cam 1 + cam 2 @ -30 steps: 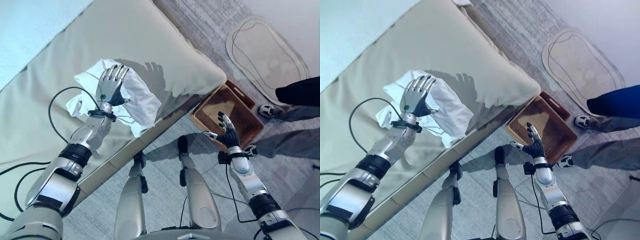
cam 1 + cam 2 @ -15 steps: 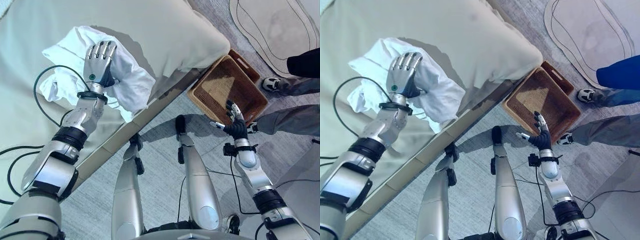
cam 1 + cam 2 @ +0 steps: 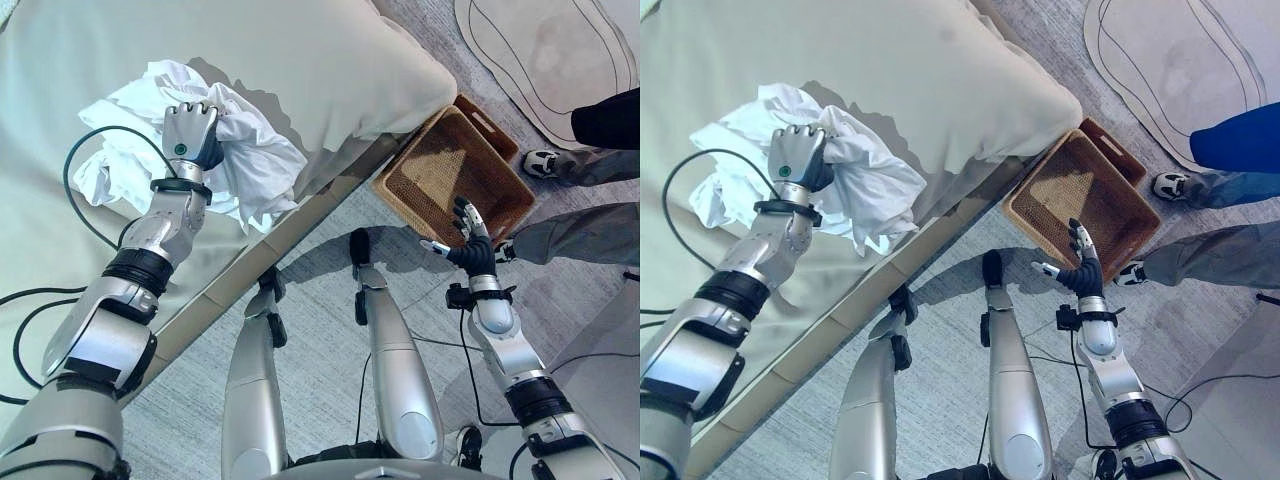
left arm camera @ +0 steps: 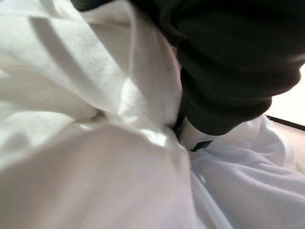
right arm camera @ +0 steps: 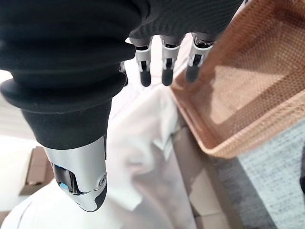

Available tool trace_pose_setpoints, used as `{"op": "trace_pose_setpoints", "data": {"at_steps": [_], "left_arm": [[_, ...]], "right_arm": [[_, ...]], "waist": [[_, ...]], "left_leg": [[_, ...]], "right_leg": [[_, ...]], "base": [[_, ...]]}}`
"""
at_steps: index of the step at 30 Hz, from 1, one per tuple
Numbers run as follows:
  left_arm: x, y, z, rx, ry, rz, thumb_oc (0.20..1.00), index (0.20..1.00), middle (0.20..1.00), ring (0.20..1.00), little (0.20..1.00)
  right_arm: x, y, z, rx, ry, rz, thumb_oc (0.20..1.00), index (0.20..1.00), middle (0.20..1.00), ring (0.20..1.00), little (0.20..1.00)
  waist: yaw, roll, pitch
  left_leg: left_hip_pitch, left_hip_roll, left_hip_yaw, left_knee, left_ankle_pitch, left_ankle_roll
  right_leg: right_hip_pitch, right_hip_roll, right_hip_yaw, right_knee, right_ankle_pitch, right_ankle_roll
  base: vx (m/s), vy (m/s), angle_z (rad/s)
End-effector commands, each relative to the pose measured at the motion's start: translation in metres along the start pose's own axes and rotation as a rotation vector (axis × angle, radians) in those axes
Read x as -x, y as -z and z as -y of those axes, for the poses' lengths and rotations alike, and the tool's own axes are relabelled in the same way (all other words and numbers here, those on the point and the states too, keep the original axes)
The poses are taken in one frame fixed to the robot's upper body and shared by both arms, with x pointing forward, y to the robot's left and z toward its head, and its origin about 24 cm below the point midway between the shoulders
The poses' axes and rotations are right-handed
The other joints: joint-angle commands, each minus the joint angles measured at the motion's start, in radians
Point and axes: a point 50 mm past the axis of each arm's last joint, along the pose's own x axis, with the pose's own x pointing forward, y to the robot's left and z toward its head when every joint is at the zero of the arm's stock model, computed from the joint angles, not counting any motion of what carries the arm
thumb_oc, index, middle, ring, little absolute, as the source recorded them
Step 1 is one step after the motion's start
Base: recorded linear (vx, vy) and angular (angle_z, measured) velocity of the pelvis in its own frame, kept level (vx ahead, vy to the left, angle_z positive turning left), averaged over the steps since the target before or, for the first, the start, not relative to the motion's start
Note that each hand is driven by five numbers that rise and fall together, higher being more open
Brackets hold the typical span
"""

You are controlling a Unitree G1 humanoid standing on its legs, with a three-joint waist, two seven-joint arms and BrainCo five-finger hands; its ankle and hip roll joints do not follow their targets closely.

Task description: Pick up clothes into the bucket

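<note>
One left hand (image 3: 190,132) fists white clothes (image 3: 250,160).

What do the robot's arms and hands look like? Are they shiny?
Yes! Both arms are smooth silver-grey shells with black bands at the joints. The left hand has silver fingers, a silver back with a small green dot on it, and a black ring at the wrist. The right hand has silver fingers with dark tips and a dark ribbed cover over its palm and thumb base.
</note>
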Motion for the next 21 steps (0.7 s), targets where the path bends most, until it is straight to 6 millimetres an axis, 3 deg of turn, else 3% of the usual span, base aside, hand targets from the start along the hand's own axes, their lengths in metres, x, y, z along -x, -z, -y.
{"op": "trace_pose_setpoints", "data": {"at_steps": [1,13,21], "left_arm": [[0.012,0.009,0.005,-0.021,-0.001,-0.004,0.200,0.200,0.200,0.200,0.200],[0.044,0.000,0.016,0.116,0.027,0.029,0.200,0.200,0.200,0.200,0.200],[0.061,0.000,0.002,0.189,0.000,0.073,0.200,0.200,0.200,0.200,0.200]], "right_arm": [[0.006,-0.006,0.009,0.007,0.022,0.056,1.000,1.000,1.000,1.000,1.000],[0.016,0.017,0.007,0.032,0.001,-0.051,1.000,1.000,1.000,1.000,1.000],[0.028,0.033,0.002,0.052,-0.047,-0.133,1.000,1.000,1.000,1.000,1.000]], "waist": [[0.015,-0.013,-0.073],[0.067,0.001,-0.125],[0.109,0.017,-0.189]], "left_leg": [[-0.002,-0.020,-0.037,0.093,-0.098,0.022],[0.245,-0.025,-0.060,-0.058,-0.064,0.006],[0.412,-0.028,-0.088,-0.200,-0.015,-0.004]], "right_leg": [[0.085,-0.046,-0.035,-0.043,0.006,0.058],[0.335,-0.054,-0.071,-0.157,0.015,0.059],[0.507,-0.044,-0.116,-0.262,0.025,0.060]], "base": [[0.00,0.000,0.00],[0.05,-0.028,0.01],[0.08,-0.044,0.17]]}}
